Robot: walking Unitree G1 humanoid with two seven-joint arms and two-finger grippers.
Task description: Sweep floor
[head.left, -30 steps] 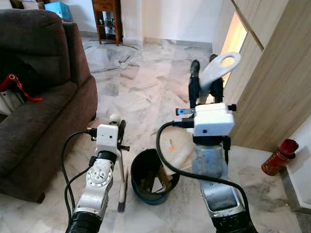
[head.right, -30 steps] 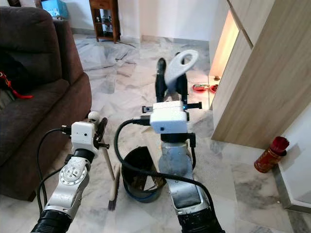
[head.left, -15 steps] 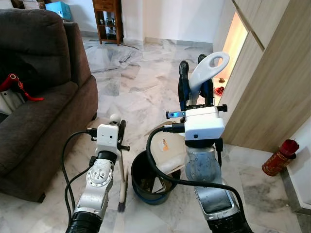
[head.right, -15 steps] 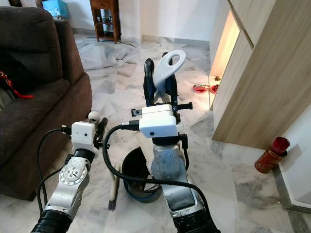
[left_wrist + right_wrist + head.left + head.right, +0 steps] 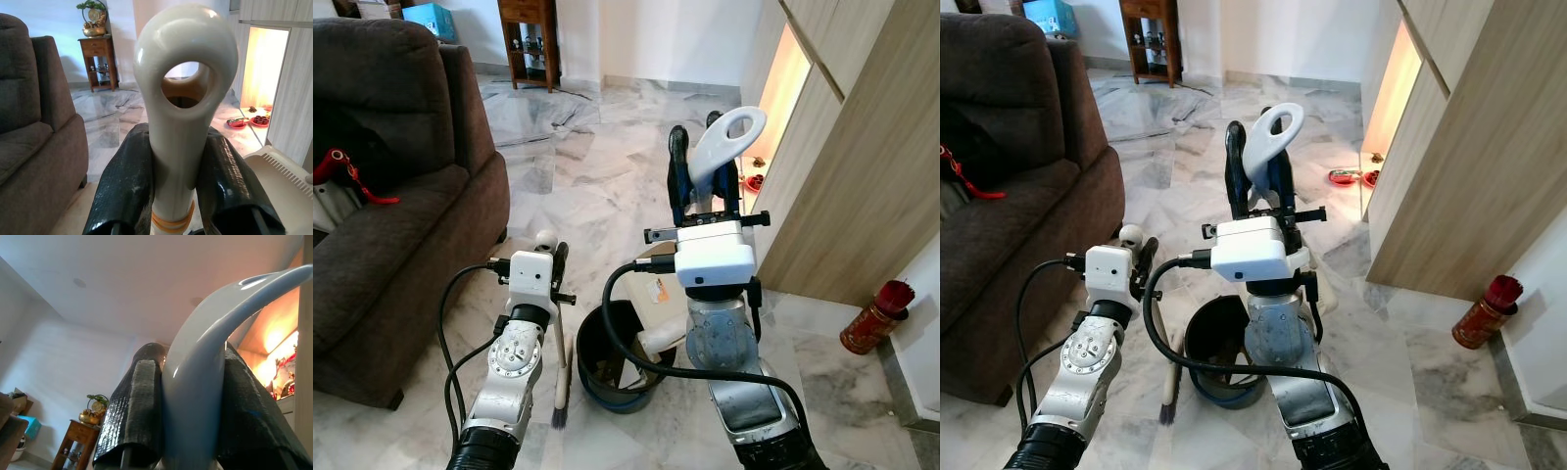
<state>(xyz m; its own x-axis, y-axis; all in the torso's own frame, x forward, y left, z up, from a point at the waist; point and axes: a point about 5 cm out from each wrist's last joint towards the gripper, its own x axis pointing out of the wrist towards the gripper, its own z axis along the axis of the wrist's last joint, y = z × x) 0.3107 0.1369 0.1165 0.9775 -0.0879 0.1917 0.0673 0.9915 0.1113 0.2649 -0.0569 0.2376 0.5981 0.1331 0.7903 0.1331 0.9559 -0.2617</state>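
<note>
My left gripper is shut on the cream handle of a small brush, which stands upright with its dark bristles on the marble floor. In the left wrist view the handle's looped end sticks up between the fingers. My right gripper is raised at centre and shut on the white looped handle of a dustpan. The dustpan's pale scoop hangs tilted over a dark round bucket on the floor, which holds some debris.
A brown sofa with a red strap fills the left side. A wooden cabinet wall runs along the right, and a red canister stands at its foot. At the back is a wooden side table. Marble floor lies ahead.
My right gripper has carried the dustpan leftward, bringing its scoop over the bucket. The left arm and brush have stayed in place.
</note>
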